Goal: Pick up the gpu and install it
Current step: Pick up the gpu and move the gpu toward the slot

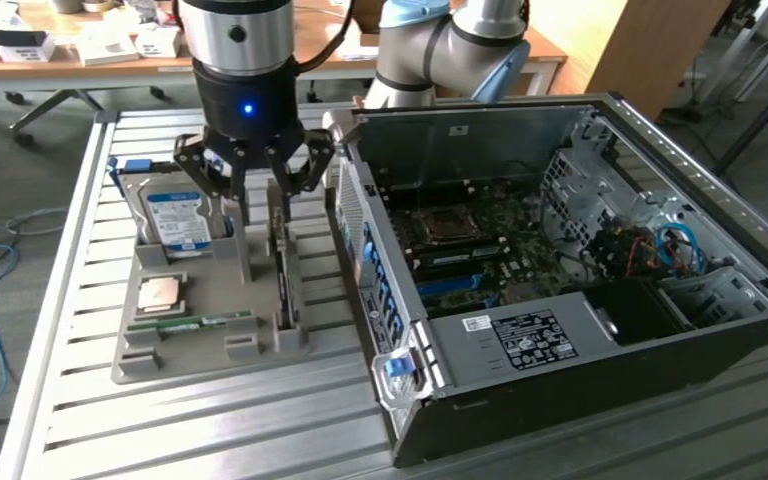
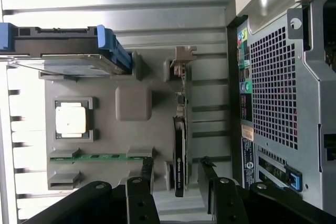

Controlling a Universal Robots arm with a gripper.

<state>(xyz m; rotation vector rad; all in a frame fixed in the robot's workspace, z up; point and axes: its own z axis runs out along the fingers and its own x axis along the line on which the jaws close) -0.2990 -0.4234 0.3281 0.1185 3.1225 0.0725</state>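
The gripper [image 1: 261, 205] hangs over the grey holder [image 1: 211, 350] with its jaws spread wide, clamped on nothing. In the wrist view its two fingers [image 2: 207, 170] sit one on each side of the gpu [image 2: 181, 145], apart from it. The gpu [image 1: 281, 262] stands on edge in a slot on the holder's side towards the exterior view's right, just beside the open computer case [image 1: 558, 290]. On the exterior view's left of the holder the hard drive [image 1: 177, 220] stands at the far end. A square processor [image 1: 161, 292] and a memory stick [image 1: 197, 322] lie nearer. The holder rests on a slatted metal table [image 1: 224, 420].
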